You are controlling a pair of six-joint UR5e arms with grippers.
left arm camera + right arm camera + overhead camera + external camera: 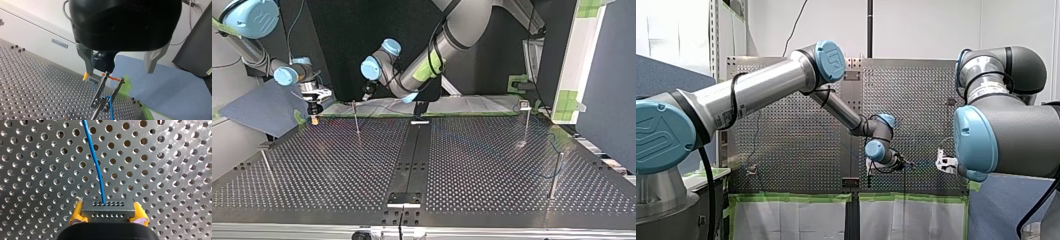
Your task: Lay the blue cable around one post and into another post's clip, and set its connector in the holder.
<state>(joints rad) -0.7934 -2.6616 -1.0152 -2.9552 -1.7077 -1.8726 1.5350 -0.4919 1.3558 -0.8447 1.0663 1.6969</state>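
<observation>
Squeezing jaws, right wrist view: my right gripper (pixel 108 218) pinches the small grey holed connector (pixel 107 206); the thin blue cable (pixel 96 162) runs ahead.
Open jaws, left wrist view: my left gripper (pixel 118 72) hangs wide open over the forked metal clip (pixel 105 91) holding cable.
Top view: both grippers near the thin metal post (pixel 356 120).
Best next, I think: move slowly, keep cable snug.

Top view, clock from centre of perforated metal table (pixel 482 165): thin metal clip post (pixel 356 120) at 10, my right gripper (pixel 314 119) at its 9. Second clip post (pixel 525 125) at 2, plain metal post (pixel 555 175) at 3. Grey block connector (pixel 107 208) sits between that gripper's pads, thin blue cable (pixel 96 162) leading straight ahead.
</observation>
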